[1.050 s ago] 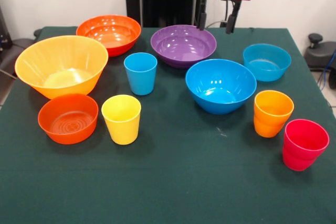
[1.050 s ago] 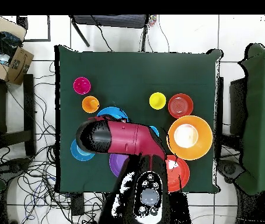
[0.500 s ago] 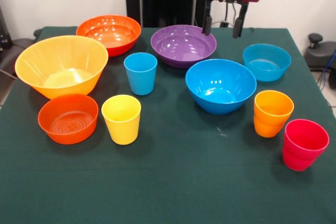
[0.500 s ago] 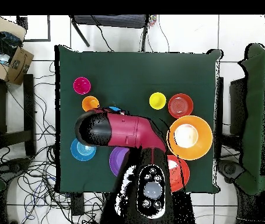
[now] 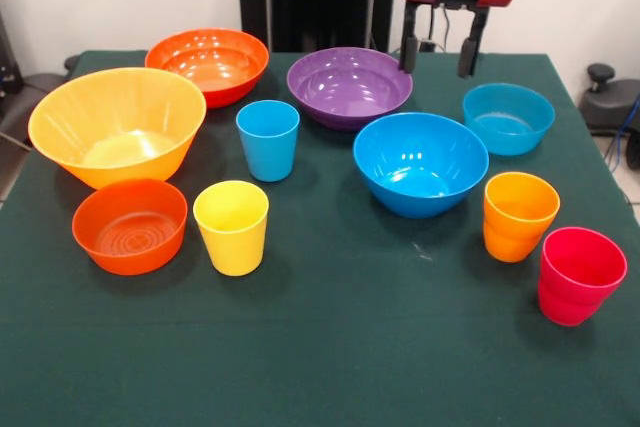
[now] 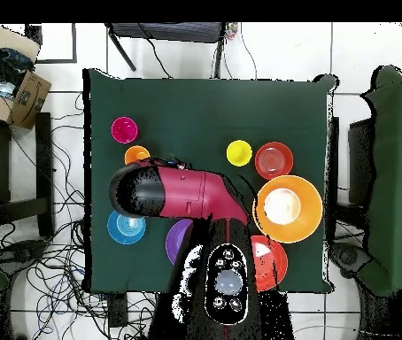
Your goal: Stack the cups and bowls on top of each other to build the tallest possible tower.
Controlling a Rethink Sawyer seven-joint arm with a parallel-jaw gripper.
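Ten vessels sat upright and apart on the green table (image 5: 330,347); we saw nothing stacked. Taking the big blue bowl (image 5: 420,162) as landmark: purple bowl (image 5: 349,85) behind it, small teal bowl (image 5: 508,117) beside it, orange cup (image 5: 519,215) and red cup (image 5: 580,274) nearer the camera. The gripper (image 5: 439,52) hung above, between purple and teal bowls, fingers spread, holding nothing, presumably positioning for a first pick.

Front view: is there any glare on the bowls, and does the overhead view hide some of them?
Front view: white glare spots show inside the blue bowl, the purple bowl and the wide orange bowl; the cloth is matte. Overhead view: the arm covers the blue bowl and most of the purple bowl; the teal bowl stays visible.
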